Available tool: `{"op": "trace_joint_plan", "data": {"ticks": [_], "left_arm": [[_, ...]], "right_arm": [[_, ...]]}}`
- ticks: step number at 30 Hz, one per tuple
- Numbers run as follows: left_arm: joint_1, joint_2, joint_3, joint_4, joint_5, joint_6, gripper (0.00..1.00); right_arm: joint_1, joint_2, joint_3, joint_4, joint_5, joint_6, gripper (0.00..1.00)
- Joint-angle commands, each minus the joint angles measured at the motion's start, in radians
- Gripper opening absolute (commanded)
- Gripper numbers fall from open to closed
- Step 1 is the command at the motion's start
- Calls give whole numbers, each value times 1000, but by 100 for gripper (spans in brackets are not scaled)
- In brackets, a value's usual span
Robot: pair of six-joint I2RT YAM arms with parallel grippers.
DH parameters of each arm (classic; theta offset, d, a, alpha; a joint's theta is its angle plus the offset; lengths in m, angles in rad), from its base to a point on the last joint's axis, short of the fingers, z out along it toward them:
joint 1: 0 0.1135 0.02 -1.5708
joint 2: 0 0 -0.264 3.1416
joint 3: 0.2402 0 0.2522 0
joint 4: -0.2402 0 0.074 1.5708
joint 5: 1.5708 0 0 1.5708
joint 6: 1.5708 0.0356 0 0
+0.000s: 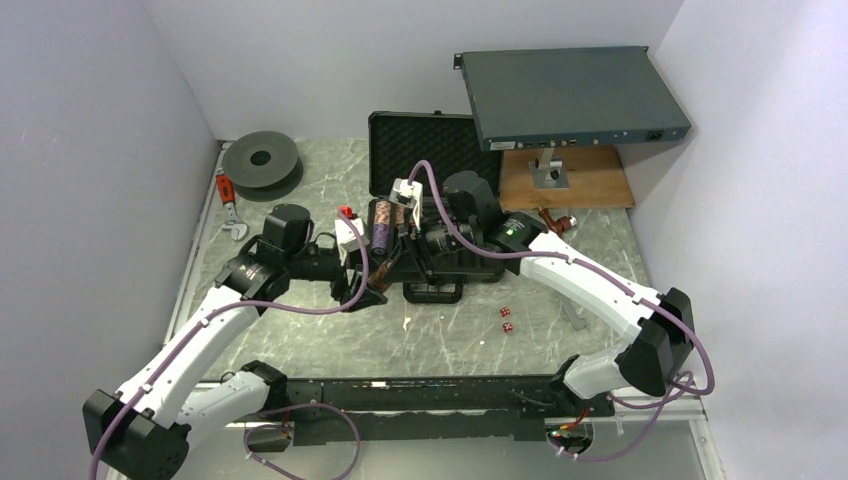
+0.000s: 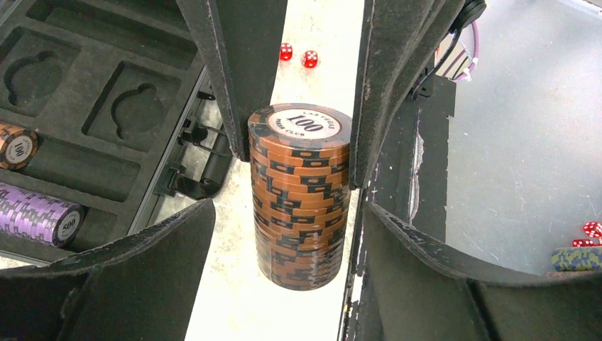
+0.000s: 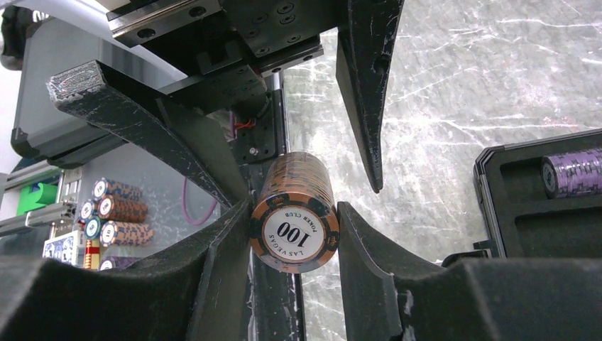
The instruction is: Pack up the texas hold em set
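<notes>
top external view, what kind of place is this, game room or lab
Probably a robot lab test cell: a left arm and right arm bolted at the table edge, plain walls boxing it in, and unrelated props, a grey rack box and a spool, near the poker case.

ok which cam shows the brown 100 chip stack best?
Left wrist. The brown chip stack shows there at full length, with its striped edges and the 100 face, and nothing in front of it. Right wrist sees it end-on, mostly just the face. Top external barely shows it, tucked among the arms.
</notes>
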Motion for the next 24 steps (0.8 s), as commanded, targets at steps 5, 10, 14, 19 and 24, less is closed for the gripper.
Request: {"op": "trace_joint_plan", "data": {"ticks": [5,10,14,19,24], "left_arm": [[-2,-23,39,19,23,3,69],[-2,-13,45,13,24,4,42],[-2,1,51,4,21,4,11],[-2,8,52,9,-4,-11,0],[-2,17,56,4,-18,-14,0]], "right_arm": [[7,-26,38,77,-24,-20,0],[9,-26,39,77,-27,-19,0],[10,-26,41,78,-20,-21,0],[10,-29,44,71,3,-20,26],[10,-36,46,71,59,-8,80]]}}
